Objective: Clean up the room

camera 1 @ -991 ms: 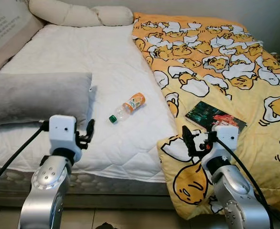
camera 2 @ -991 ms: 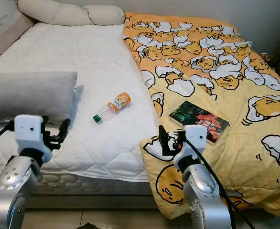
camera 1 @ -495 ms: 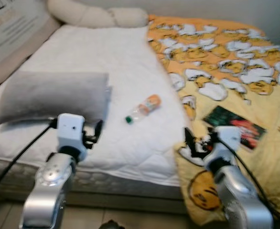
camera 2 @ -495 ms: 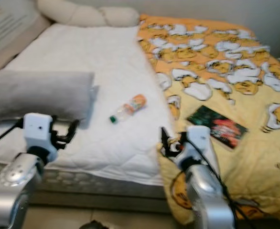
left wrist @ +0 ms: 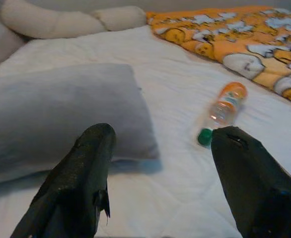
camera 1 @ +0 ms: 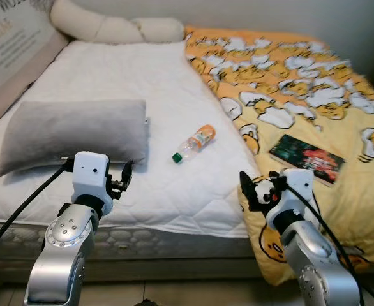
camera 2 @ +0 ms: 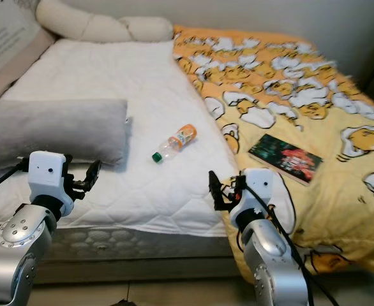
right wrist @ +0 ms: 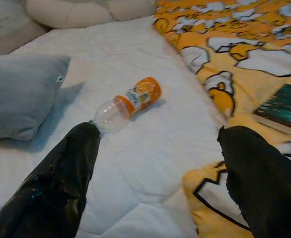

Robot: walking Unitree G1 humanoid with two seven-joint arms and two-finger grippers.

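A: Where am I looking from on the head pair?

B: I'm standing at the long side of the bed (camera 1: 174,210), looking forward and down across the mattress. Both eyes take in the same spread: grey pillow (camera 1: 72,131), bottle (camera 1: 195,142), book (camera 1: 307,158), yellow duvet (camera 1: 302,83). The right eye sits a touch further right, so everything slides left in it.

A: And the wrists?

B: My left wrist view runs low over the sheet along its spread fingers (left wrist: 81,178), close to the pillow. My right wrist view looks along its own fingers (right wrist: 61,183). Both wrist views share the bottle, pillow and duvet edge with the head views.
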